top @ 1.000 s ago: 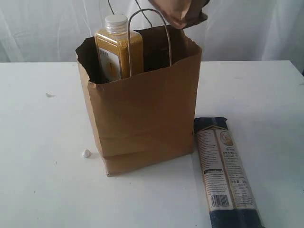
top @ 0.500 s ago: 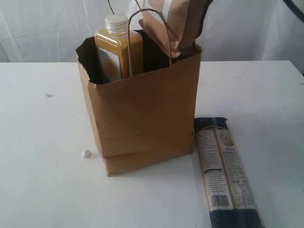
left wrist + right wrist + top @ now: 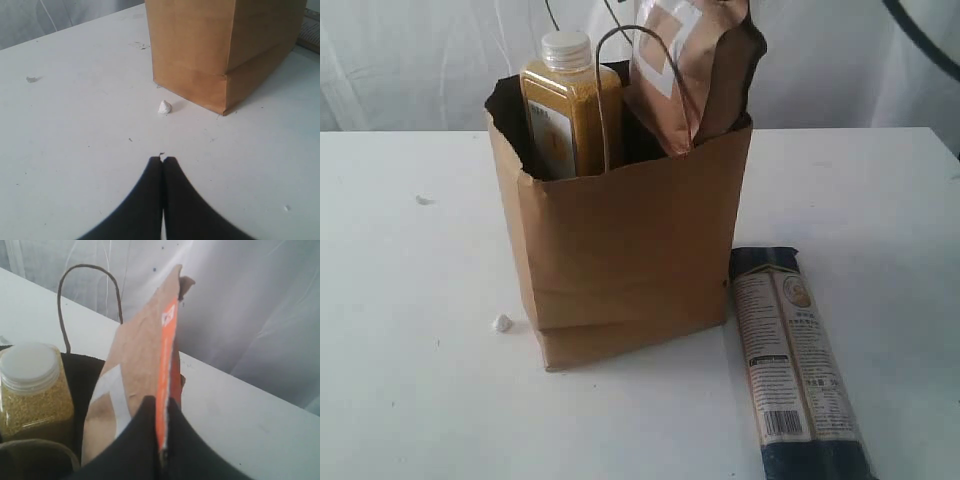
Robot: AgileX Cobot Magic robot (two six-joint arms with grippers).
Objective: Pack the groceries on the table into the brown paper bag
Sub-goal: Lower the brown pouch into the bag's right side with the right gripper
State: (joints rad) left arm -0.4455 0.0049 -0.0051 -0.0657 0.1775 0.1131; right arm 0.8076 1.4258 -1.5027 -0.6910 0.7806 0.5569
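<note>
The brown paper bag (image 3: 620, 250) stands upright mid-table. A yellow white-capped bottle (image 3: 570, 110) pokes out of its left side. A brown kraft pouch (image 3: 685, 70) hangs tilted with its lower end inside the bag's right side. My right gripper (image 3: 161, 401) is shut on the pouch (image 3: 140, 355) along its orange-edged side, above the bag mouth and beside the bottle (image 3: 32, 390). The long dark pasta pack (image 3: 795, 360) lies flat on the table (image 3: 410, 380), right of the bag. My left gripper (image 3: 162, 158) is shut and empty, low over the table short of the bag (image 3: 220, 45).
A small white crumb (image 3: 501, 323) lies by the bag's lower left corner, between my left gripper and the bag (image 3: 164, 106). A bag handle loop (image 3: 87, 270) arches up next to the pouch. White curtains hang behind the table.
The pouch has come down from above the frame until its lower end is inside the bag's right side. The bag's right edge bulged slightly. The left gripper stays shut.
</note>
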